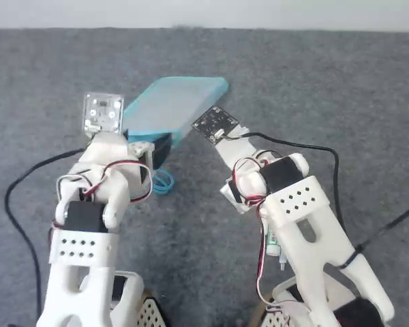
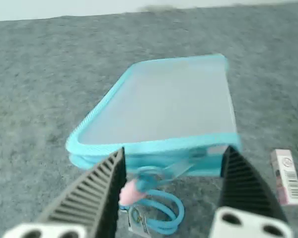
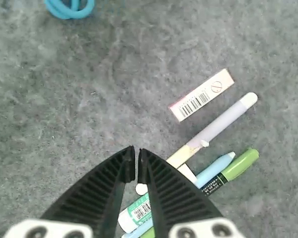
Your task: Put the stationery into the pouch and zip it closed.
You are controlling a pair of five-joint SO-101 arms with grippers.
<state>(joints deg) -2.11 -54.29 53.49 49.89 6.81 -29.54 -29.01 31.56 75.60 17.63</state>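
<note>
1. Grey felt table (image 1: 341,82) carries a turquoise pouch (image 2: 164,104), its near end raised.
2. Left gripper (image 2: 174,151) gapes wide at the pouch's zipper end, holding nothing.
3. Right gripper (image 3: 137,153), jaws pressed together and empty, hangs over pens (image 3: 216,126) lying beside the pouch.

You're looking down over the grey felt table (image 1: 327,82) from overhead. Your left wrist camera is closely facing the translucent blue zip pouch (image 2: 164,104); your right is pointing down at coloured pens (image 3: 216,124); both are sharing the pink-white barcoded box (image 2: 286,176) (image 3: 202,95).
</note>
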